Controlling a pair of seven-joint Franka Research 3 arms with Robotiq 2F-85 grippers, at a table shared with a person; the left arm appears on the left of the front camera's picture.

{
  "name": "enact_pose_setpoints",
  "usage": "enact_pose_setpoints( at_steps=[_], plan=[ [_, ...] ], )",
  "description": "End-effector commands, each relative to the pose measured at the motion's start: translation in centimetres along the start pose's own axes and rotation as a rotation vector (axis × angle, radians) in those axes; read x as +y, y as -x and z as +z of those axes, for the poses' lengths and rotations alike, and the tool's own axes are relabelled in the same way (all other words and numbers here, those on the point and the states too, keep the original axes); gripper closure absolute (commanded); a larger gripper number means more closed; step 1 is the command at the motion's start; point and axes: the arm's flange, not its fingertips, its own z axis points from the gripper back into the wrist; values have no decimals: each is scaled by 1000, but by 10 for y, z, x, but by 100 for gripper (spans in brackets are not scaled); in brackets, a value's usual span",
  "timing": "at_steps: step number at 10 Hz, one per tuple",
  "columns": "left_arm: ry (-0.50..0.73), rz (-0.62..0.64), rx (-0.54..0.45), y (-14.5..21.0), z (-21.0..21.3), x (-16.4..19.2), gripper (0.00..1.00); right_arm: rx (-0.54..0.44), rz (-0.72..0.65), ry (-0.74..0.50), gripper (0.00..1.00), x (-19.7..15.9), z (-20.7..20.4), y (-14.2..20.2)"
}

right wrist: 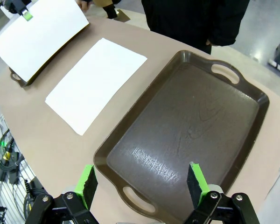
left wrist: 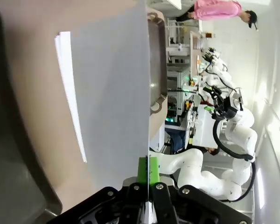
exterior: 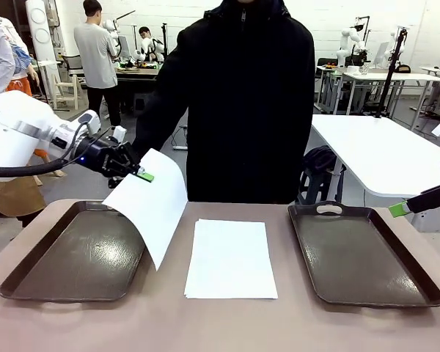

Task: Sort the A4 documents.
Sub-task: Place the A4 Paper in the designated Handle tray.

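Left jaws clamped on the edge of one A4 sheet point(exterior: 150, 202) — I hold it above the nine-o'clock tray point(exterior: 59, 297); stack point(exterior: 231, 258) lies centre of the desk. Right jaws spread wide, empty. Risk — limp sheet slips, lands askew.

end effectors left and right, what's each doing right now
Left end effector: closed on an A4 document.
Right end effector: open, holding nothing.

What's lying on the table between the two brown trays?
A flat stack of white A4 documents lies there on the table, touching neither the left tray nor the right tray. The front view shows it.
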Motion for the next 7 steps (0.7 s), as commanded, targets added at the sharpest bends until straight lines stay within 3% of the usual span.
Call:
enact_pose_setpoints(
  at_steps=[1, 4, 7],
  plan=[
    [-73, 31, -63, 17, 7, 3, 99, -7, -2, -16, 0, -1, -2, 1],
    [-223, 1, -90, 11, 27, 23, 99, -7, -2, -16, 0, -1, -2, 1],
    [-333, 24, -53, 10, 35, 37, 99, -7, -2, -16, 0, -1, -2, 1]
  ],
)
